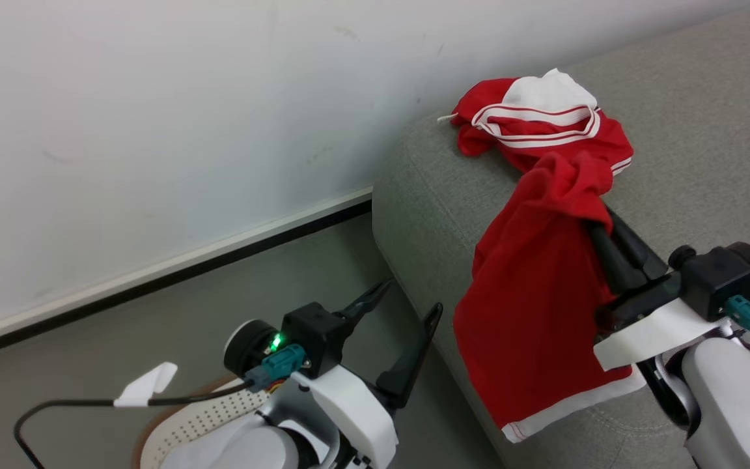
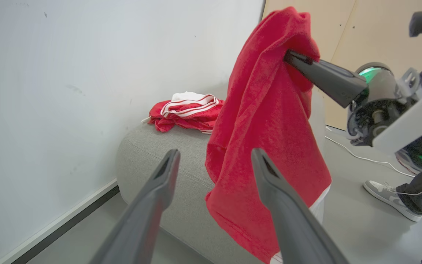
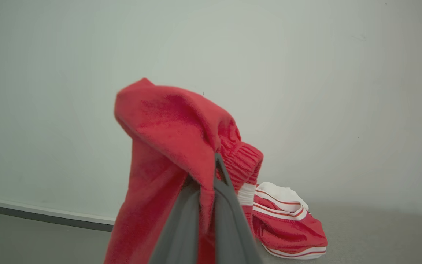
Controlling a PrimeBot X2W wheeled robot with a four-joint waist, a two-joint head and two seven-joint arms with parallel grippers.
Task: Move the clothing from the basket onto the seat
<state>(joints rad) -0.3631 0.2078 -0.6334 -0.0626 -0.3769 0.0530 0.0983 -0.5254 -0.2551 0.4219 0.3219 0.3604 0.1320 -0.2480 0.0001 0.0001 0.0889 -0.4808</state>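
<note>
One red garment (image 1: 531,306) hangs lengthwise down the centre-right of the head view from the right gripper (image 1: 599,225), clamped on its top fold over the seat (image 1: 707,130) edge (a second garment (image 1: 544,124) lies bunched further up), while the left gripper (image 1: 414,295), spread empty, sits lower left.

1. My head looks down on the seat (image 1: 427,195) corner.
2. My left wrist faces it from low, nearby.
3. My right wrist faces the wall (image 3: 306,73), close; all share the clothing (image 1: 538,293).
</note>
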